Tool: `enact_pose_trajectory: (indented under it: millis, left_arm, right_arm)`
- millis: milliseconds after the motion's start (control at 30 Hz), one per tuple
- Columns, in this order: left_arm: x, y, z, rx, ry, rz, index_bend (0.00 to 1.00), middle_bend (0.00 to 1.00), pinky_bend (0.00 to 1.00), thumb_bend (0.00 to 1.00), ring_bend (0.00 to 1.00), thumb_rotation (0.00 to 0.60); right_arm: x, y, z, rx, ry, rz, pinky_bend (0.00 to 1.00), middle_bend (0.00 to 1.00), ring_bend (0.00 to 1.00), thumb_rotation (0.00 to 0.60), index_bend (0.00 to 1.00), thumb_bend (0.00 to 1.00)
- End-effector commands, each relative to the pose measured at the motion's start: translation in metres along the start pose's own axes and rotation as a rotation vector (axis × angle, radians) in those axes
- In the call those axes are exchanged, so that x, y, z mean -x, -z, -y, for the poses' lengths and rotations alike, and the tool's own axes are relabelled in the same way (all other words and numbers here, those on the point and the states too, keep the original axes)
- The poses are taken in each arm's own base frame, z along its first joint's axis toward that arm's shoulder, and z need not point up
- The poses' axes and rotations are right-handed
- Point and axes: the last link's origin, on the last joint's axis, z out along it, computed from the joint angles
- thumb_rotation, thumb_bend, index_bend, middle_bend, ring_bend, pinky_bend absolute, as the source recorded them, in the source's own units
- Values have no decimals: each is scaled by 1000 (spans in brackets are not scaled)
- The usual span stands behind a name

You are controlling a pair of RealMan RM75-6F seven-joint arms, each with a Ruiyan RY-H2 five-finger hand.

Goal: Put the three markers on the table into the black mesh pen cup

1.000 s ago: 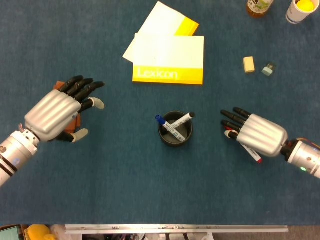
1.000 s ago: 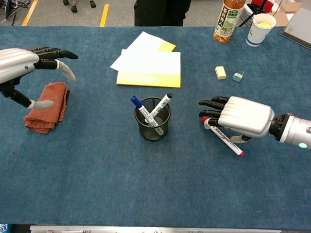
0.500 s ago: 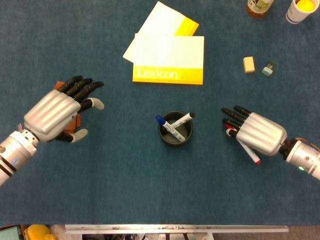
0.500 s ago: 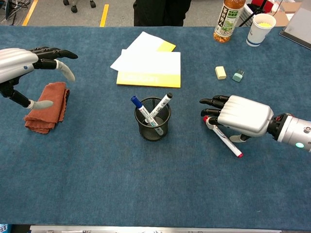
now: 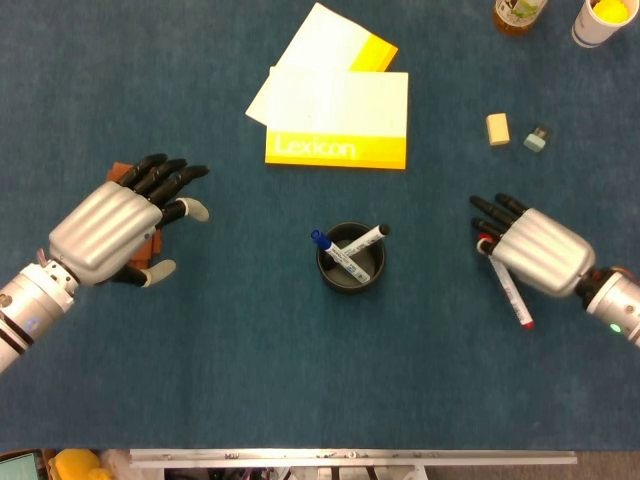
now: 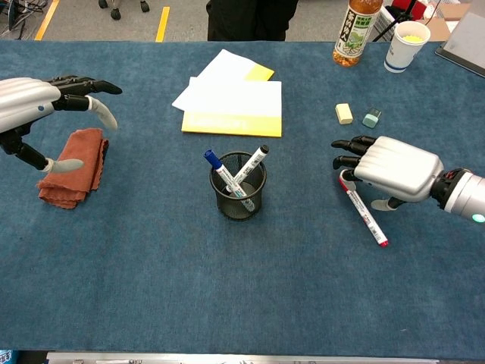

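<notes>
Blue felt is covering the bench; the left hand is hovering open near its left edge. Mid-bench, the black mesh pen cup is holding two markers. The right hand is hovering open over the third, red-capped white marker; pinching mid-barrel should steady the lift.

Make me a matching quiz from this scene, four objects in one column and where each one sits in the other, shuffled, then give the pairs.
Things:
1. red-capped white marker
2. blue-capped white marker
3. rust-coloured folded cloth
4. yellow Lexicon notepad

Places:
A. standing in the black mesh pen cup
B. beneath the left hand
C. on the table by the right hand
D. behind the pen cup, on top of another pad

Pairs: 1-C, 2-A, 3-B, 4-D
</notes>
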Motion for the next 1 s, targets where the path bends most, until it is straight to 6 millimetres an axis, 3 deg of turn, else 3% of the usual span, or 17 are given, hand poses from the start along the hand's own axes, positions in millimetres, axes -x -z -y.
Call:
enact_pose_trajectory:
  millis: [33, 267, 400, 700, 1000]
  left_arm:
    - [0, 0, 0, 0, 0, 1, 296, 47, 0, 253, 0, 600]
    - [0, 1, 1, -4, 2, -1, 296, 47, 0, 253, 0, 600]
    - [-1, 2, 1, -8, 1, 4, 296, 44, 0, 253, 0, 600]
    - [0, 1, -1, -6, 1, 8, 296, 42, 0, 253, 0, 600]
    - [1, -2, -4, 2, -4, 16, 296, 41, 0, 253, 0, 600]
  right_arm:
    - [-1, 3, -7, 32, -3, 6, 191, 284, 71, 600, 498, 122]
    - [-15, 13, 2, -49, -35, -47, 191, 285, 71, 600, 498, 122]
    - [-12, 26, 5, -102, -31, -42, 191, 285, 71, 600, 498, 130]
    - [-6, 57, -12, -123, -41, -35, 191, 284, 71, 600, 498, 197]
    - [7, 58, -11, -135, -10, -8, 188, 284, 71, 600, 498, 199]
